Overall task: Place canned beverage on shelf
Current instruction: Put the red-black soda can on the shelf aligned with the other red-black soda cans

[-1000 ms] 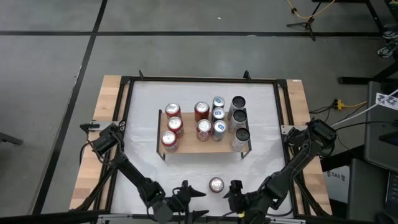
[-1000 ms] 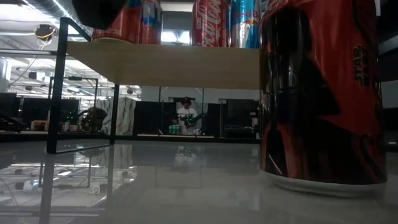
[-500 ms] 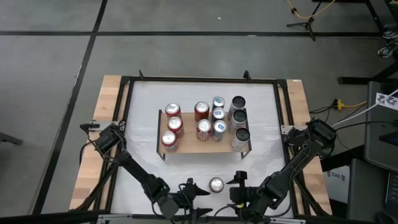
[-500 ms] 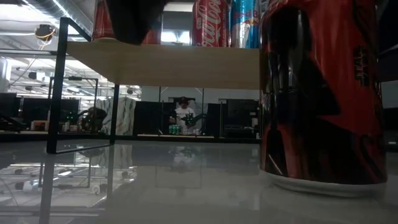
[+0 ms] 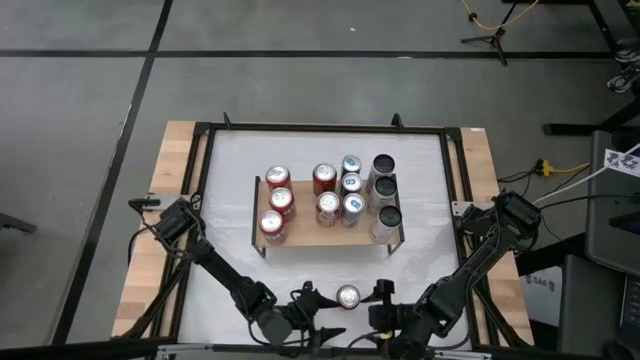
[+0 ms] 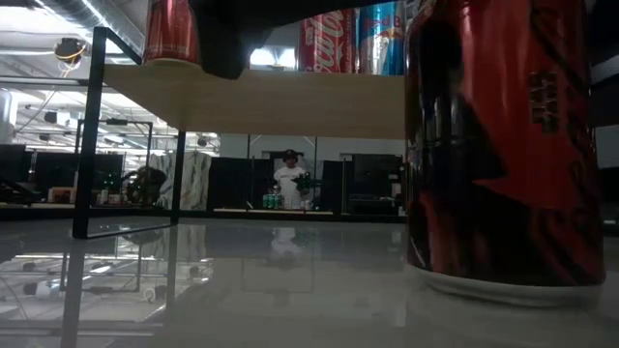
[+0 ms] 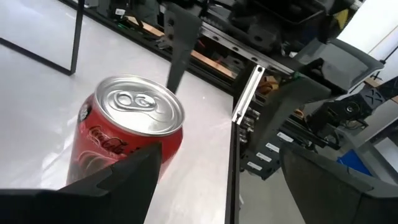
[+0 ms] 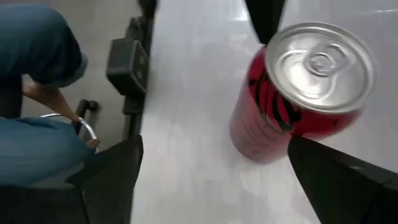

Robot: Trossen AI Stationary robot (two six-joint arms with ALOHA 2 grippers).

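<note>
A red cola can stands upright on the white table near its front edge; it also shows in the left wrist view, the right wrist view and the low view. My left gripper is open just left of it, and one finger is close against the can's side. My right gripper is open just right of the can. The shelf, a wooden board on thin black legs, stands at the table's middle with several cans on it. My left gripper has one finger close to the can's upper side, coming level from the table's left. Whether it touches the can, I cannot tell. The can stands upright on the table.
The shelf carries red cans at its left, red and blue cans in the middle and dark cans at its right. The table's black frame runs round the top. A person in blue is beyond the front edge.
My left gripper has moved toward the table's right edge, up to the can, and stays open. In the low view the can's print has shifted sideways, so the can has turned a little on the spot.
</note>
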